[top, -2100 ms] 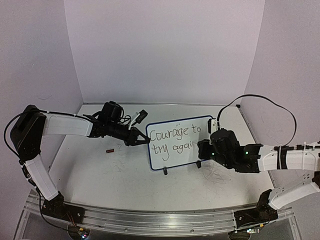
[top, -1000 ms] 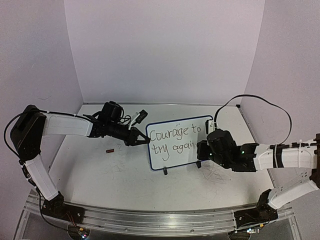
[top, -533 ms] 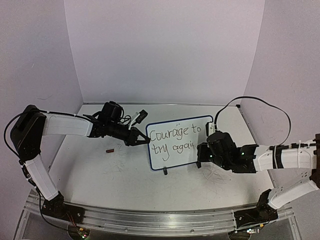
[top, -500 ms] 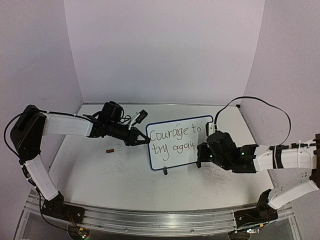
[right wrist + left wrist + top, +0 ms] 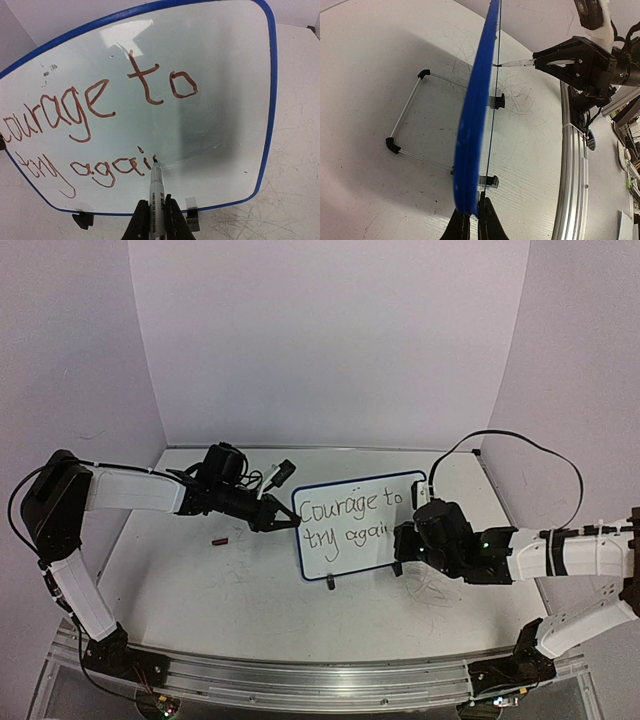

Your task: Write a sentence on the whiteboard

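Observation:
The whiteboard [image 5: 352, 558] stands upright on the table, its blue frame [image 5: 476, 125] seen edge-on in the left wrist view. My left gripper [image 5: 291, 521] [image 5: 473, 216] is shut on the frame's left edge. The sentence [image 5: 345, 508] [image 5: 145, 80], in dark reddish ink, reads "Courage to" over "try agai". My right gripper [image 5: 401, 540] [image 5: 157, 220] is shut on a white marker [image 5: 157, 192]. The marker's tip touches the board just right of the last "i". From the left wrist view the marker [image 5: 517, 63] meets the board's face.
A small dark cap [image 5: 220, 540] lies on the table left of the board. The board's wire stand [image 5: 407, 105] reaches out behind it. An aluminium rail [image 5: 320, 680] runs along the near edge. Walls close in the back and both sides.
My right wrist has shifted slightly beside the board's right edge, with the marker tip staying at the second line's end. The left arm and board have not moved.

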Tool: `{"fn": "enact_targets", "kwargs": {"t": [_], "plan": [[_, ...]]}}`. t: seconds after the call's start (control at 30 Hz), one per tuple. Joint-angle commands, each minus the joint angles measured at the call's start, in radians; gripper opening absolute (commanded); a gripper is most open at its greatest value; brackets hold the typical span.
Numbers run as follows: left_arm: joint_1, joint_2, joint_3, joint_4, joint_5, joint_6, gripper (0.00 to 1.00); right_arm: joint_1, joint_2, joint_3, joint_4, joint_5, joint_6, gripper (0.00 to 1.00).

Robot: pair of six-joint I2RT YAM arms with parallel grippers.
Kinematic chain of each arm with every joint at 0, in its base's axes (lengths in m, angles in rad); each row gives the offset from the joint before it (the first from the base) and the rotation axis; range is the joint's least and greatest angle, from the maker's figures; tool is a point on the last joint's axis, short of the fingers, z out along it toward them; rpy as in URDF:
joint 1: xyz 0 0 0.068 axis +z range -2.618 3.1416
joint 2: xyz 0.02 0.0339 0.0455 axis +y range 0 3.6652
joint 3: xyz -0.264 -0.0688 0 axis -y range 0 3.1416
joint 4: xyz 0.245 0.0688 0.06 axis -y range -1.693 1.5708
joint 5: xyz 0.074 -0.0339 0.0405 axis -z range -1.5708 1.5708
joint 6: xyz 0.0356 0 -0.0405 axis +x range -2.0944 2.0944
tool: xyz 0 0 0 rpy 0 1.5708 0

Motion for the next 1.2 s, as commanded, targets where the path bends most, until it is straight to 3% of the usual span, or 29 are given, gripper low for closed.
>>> {"fn": "enact_targets", "kwargs": {"t": [0.0,0.47,1.17], "plan": [[-0.020,-0.008,-0.004,-0.091,-0.038,0.055,0.00,0.003,0.003,0.049,0.019,0.035,-0.017,0.00],[-0.020,-0.009,-0.005,-0.093,-0.040,0.058,0.00,0.002,-0.009,0.038,-0.018,0.090,0.020,0.00],[-0.020,-0.003,-0.005,-0.094,-0.038,0.057,0.00,0.003,0.011,-0.024,-0.030,0.032,0.068,0.00]]}}
